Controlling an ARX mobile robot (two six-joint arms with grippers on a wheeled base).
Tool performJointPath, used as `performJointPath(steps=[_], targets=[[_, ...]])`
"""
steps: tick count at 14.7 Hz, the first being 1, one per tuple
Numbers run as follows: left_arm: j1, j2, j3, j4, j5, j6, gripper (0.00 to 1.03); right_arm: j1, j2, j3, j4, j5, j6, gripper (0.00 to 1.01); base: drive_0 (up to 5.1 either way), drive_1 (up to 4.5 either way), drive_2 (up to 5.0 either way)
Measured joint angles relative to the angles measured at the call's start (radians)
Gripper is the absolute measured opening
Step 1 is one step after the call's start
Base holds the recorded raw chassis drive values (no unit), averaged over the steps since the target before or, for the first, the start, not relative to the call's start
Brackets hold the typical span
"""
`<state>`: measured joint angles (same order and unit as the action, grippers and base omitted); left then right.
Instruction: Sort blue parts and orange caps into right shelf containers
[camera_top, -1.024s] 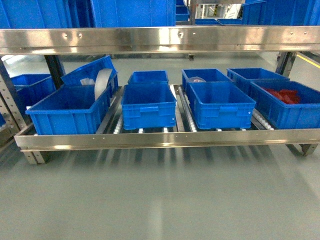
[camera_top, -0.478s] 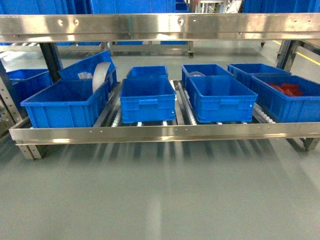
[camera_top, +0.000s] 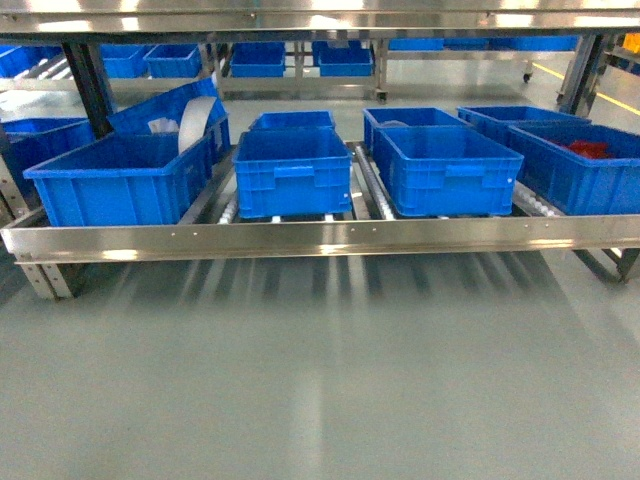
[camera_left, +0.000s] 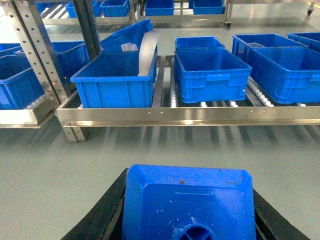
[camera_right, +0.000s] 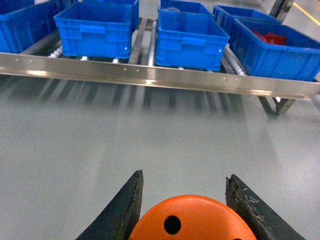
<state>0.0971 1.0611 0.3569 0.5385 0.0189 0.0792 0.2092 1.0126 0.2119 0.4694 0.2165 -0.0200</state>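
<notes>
A low steel rack (camera_top: 320, 238) with roller lanes is seen across the head view, standing on a grey floor (camera_top: 320, 400). On it, large blue crates (camera_top: 444, 168) are lined up in rows; the right shelf containers are those toward the right side, and one at the far right (camera_top: 580, 165) holds red items (camera_top: 590, 149) whose kind cannot be told. At the left, a tilted crate (camera_top: 170, 112) is leaned behind the front one, with a curved white sheet (camera_top: 195, 122) propped inside.

Neither arm is visible in the head view; both are shown only by their own wrist cameras, held low above the floor and pointed toward the rack, well apart from it.

In the left wrist view, the left gripper (camera_left: 187, 220) is closed around a blue part (camera_left: 187, 200), which fills the space between the two dark fingers (camera_left: 107, 215) and touches both. The part's end faces the camera.

In the right wrist view, the right gripper (camera_right: 184, 215) is clamped on an orange cap (camera_right: 187, 220), whose rounded top with small holes is seen between the dark fingers (camera_right: 127, 205). The cap is pressed on each side by a finger.
</notes>
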Motion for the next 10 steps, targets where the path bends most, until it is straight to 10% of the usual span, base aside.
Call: performJointPath(steps=[10], targets=[[0.000, 0.000, 0.000, 0.000, 0.000, 0.000, 0.44, 0.000, 0.000, 0.000, -0.001, 0.000, 0.000, 0.43, 0.0, 0.00, 0.0]])
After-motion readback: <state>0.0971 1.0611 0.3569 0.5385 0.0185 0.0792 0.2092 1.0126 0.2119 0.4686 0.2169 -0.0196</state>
